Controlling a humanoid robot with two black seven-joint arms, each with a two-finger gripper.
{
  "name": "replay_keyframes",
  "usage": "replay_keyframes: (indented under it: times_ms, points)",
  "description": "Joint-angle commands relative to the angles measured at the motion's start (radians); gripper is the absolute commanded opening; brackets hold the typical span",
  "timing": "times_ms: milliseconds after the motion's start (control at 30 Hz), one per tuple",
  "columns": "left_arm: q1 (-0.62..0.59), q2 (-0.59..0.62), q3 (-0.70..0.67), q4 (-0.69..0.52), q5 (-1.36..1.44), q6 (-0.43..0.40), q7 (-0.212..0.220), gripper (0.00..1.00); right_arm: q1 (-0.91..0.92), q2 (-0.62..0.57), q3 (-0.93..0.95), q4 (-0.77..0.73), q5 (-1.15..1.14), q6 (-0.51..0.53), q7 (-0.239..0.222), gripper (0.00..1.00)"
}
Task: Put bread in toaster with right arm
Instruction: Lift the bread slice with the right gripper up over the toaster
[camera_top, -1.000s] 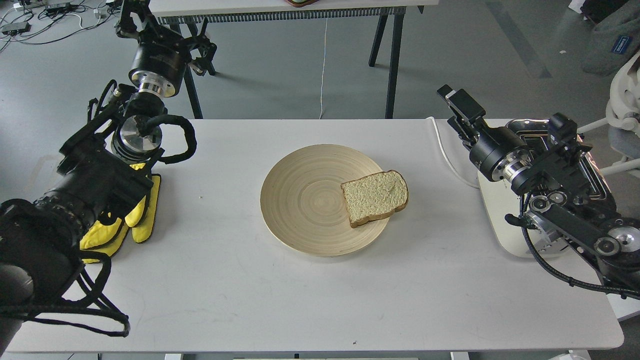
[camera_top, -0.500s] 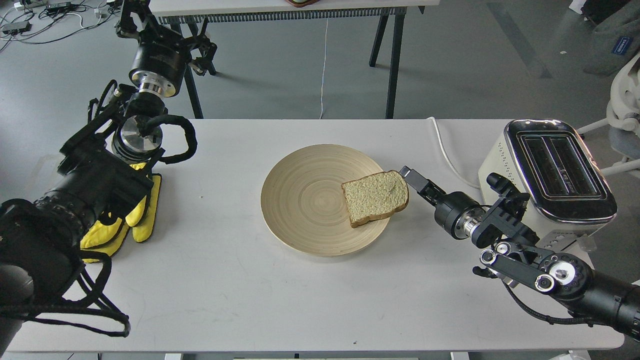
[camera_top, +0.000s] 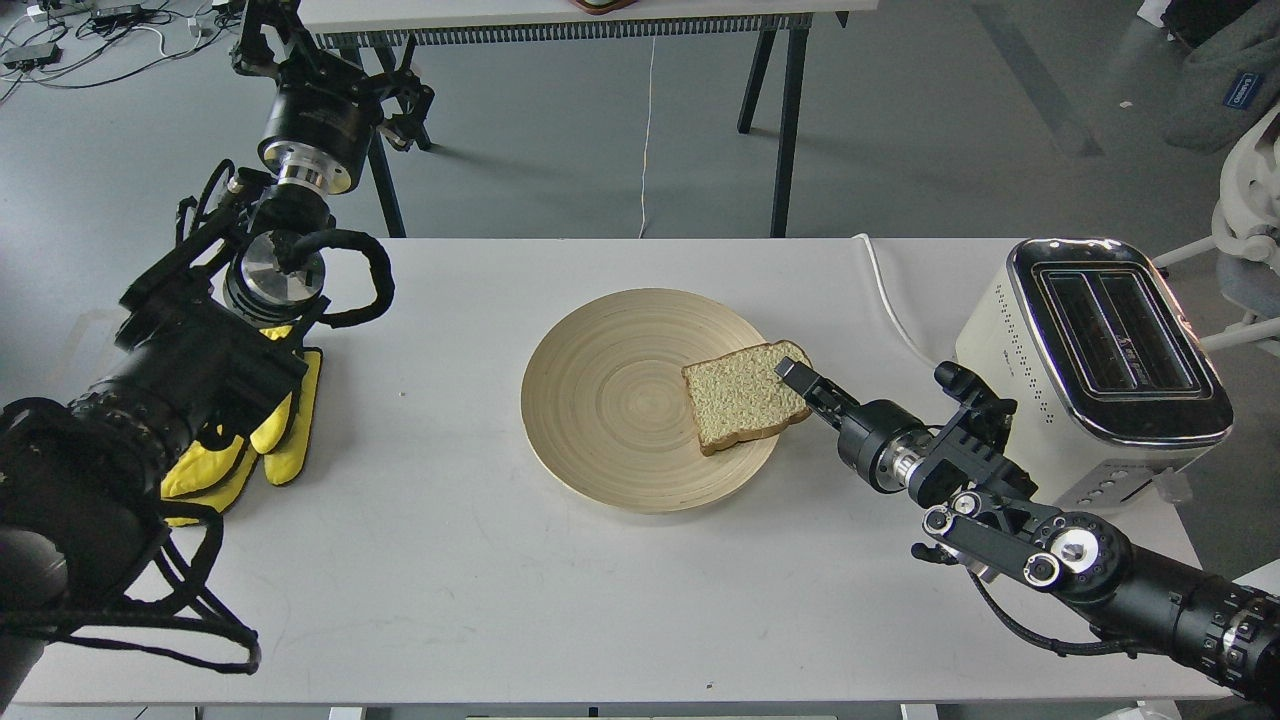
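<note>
The bread (camera_top: 742, 398) lies flat on the right part of a round wooden plate (camera_top: 590, 340) in the middle of the white table. The cream-white toaster (camera_top: 1010, 340) with a chrome top stands at the right, both slots showing no bread. My right arm comes in from the lower right, low over the table. Its right gripper (camera_top: 793, 377) is at the bread's right crust edge, with one finger lying over the crust. I cannot tell how its jaws stand. My left gripper (camera_top: 403, 98) is far off at the back left, dark and small.
A yellow cloth (camera_top: 285, 430) lies under my left arm at the table's left side. The toaster's white cord (camera_top: 888, 312) runs along the table between the plate and the toaster. A second table's legs (camera_top: 785, 120) stand behind.
My right arm has come down from over the toaster and moved left, low over the table, until its gripper reached the bread's right edge. The toaster is now uncovered. The left arm is unchanged.
</note>
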Motion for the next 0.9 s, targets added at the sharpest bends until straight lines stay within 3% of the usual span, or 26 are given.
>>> replay_keyframes:
  times_ms: [0, 267, 400, 567, 867]
  points:
    - [0.000, 0.000, 0.000, 0.000, 0.001, 0.000, 0.000, 1.00, -0.003, 0.000, 0.000, 0.000, 0.000, 0.005, -0.016, 0.31]
    - [0.000, 0.000, 0.000, 0.001, 0.000, 0.002, 0.000, 1.00, 0.006, -0.003, 0.001, 0.026, 0.000, 0.005, -0.030, 0.05]
    - [0.000, 0.000, -0.002, 0.001, 0.000, 0.002, 0.000, 1.00, 0.018, -0.050, 0.015, 0.098, -0.001, 0.005, -0.031, 0.03]
    - [0.000, 0.000, -0.002, 0.001, 0.000, 0.002, -0.001, 1.00, 0.078, -0.239, 0.017, 0.273, -0.001, 0.005, -0.031, 0.02]
    - [0.000, 0.000, 0.000, 0.001, 0.000, 0.002, -0.001, 1.00, 0.215, -0.708, 0.008, 0.526, -0.027, 0.013, -0.031, 0.02]
